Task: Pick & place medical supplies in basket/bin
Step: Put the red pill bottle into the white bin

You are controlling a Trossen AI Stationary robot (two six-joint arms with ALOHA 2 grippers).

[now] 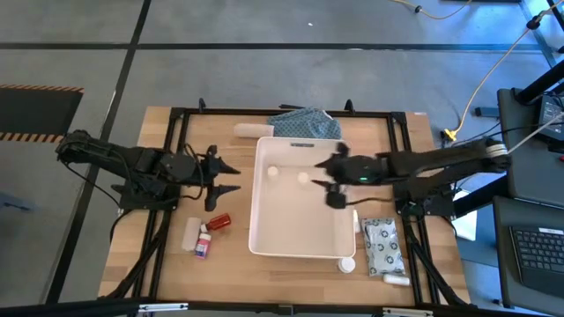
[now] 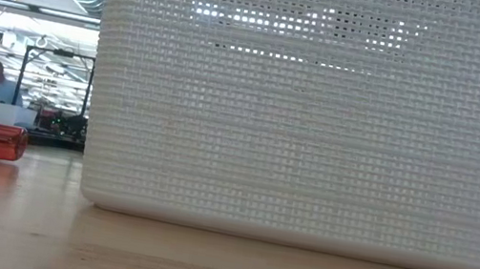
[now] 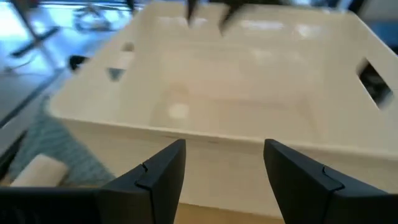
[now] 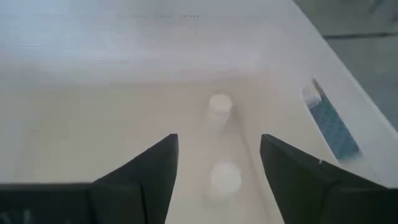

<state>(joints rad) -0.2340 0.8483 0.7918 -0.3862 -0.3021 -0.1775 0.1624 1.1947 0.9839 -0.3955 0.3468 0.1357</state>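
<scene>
So, fingers first: the right gripper (image 1: 322, 173) is spread wide with nothing between the tips, hanging over the inside of the white tub (image 1: 264, 231). Its wrist view looks at a slant past the gap at two small white bottles (image 4: 219, 104) sitting on the tub floor, one just beyond the other (image 4: 224, 178). Nothing is touching the fingers, so it reads like a release point or an empty hover.

If this is the drop step, my take on doing it well: lift straight up before swinging out sideways, so the tips clear the tub wall and don't nudge the bottles already inside. Then head for whatever sits nearest on that side.

The left gripper (image 1: 227, 177) is also splayed open and empty, hovering just beside the tub's left wall and pointing at it.

Moving outward, plenty is left on the table. Left of the tub near the front there's a red bottle (image 1: 218, 221), a white roll (image 1: 190, 233) and a small pink-labelled item (image 1: 204, 243). On the right side lie the flat grey patterned pouch (image 1: 382, 246), a white cap-like piece (image 1: 346, 263) and a white tube (image 1: 396, 280). Behind the tub there's another white roll (image 1: 251, 131) next to the blue-green cloth (image 1: 304, 121).
</scene>
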